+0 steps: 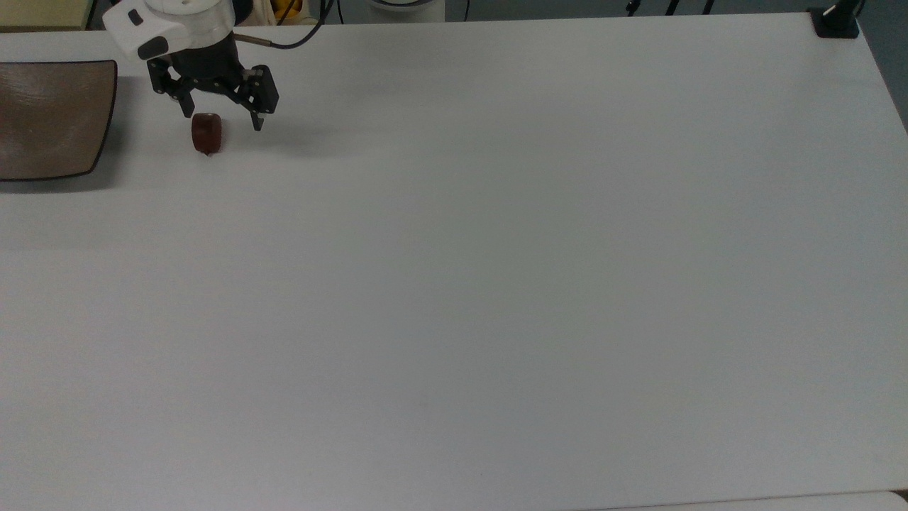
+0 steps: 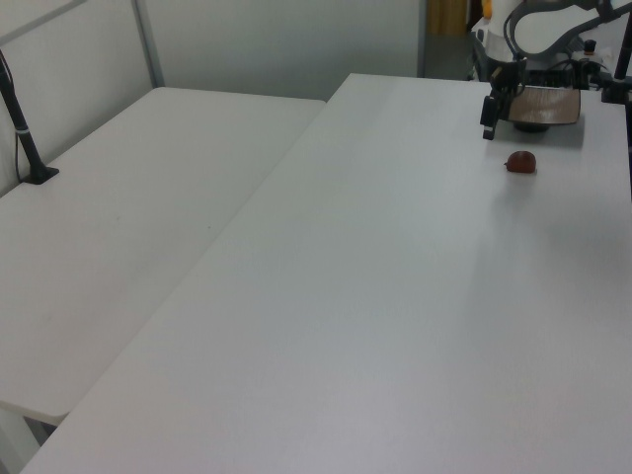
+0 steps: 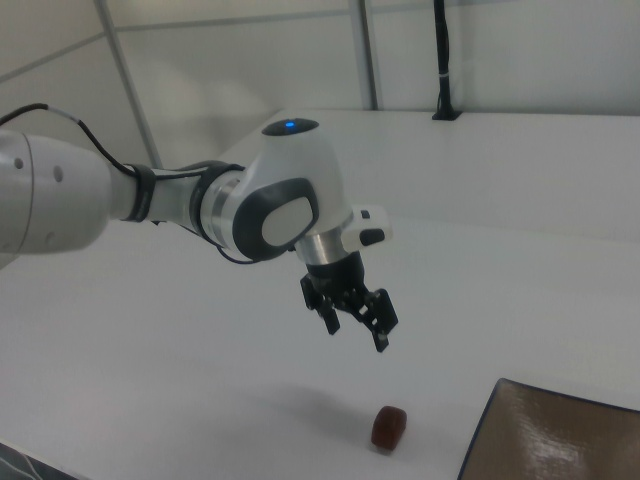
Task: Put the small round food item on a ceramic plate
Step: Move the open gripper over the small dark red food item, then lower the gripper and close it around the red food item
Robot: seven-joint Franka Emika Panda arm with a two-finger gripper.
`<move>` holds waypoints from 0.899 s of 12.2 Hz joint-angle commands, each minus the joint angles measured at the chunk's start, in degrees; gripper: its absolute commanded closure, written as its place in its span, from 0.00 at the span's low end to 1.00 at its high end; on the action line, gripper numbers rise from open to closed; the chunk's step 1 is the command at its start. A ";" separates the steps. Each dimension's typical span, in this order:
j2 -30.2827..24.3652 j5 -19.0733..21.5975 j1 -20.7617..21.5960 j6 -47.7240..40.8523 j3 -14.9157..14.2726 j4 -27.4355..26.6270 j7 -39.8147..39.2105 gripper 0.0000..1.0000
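The hand (image 1: 220, 119) hangs above the counter (image 1: 496, 284) with its two black fingers (image 3: 381, 338) spread wide and nothing between them. In the right view it (image 3: 354, 319) is clearly off the surface, with the small round food item (image 3: 389, 427) lying lower and to the right view's right. From the top view the item (image 1: 206, 133) sits just below the gap between the fingers, nearer the one on the top view's left. In the left view the hand (image 2: 489, 118) is up and to the left view's left of the item (image 2: 520, 162).

The step in hand looks like the approach to the pick: nothing is grasped, and the item rests on the counter, apart from the ceramic plate (image 1: 50, 121). The next move probably calls for lining the fingers up so they straddle the lump, coming down, then closing gently before carrying it toward the top view's left, where the plate waits.

The item is a glossy, dark reddish-brown lump, rounded and slightly oblong; it may roll or slip if pinched off-centre. The plate (image 3: 560, 440) is brown and squarish with rounded corners, a thin dark rim and a faintly textured, shallow face. The counter is smooth, matte and pale grey.
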 commanded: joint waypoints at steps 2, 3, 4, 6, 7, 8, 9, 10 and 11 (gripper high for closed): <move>3.38 -1.96 -0.61 2.48 -0.64 -2.03 -3.65 0.00; 4.34 -2.05 -1.14 2.75 -0.64 -2.30 -3.65 0.00; 5.05 -2.05 -1.32 2.92 -0.64 -2.21 -3.65 0.00; 6.63 -2.05 -2.02 5.37 -0.64 -2.82 -3.65 0.00; 7.16 -2.05 -2.11 5.73 -0.72 -2.91 -3.65 0.00; 7.25 -2.05 -2.46 5.82 -0.72 -2.91 -3.65 0.00; 7.69 -2.05 -2.64 5.82 -0.72 -3.00 -3.74 0.00; 8.04 -2.05 -2.72 5.74 -0.72 -3.09 -3.74 0.00; 8.22 -2.14 -2.81 5.74 -0.72 -3.18 -3.74 0.00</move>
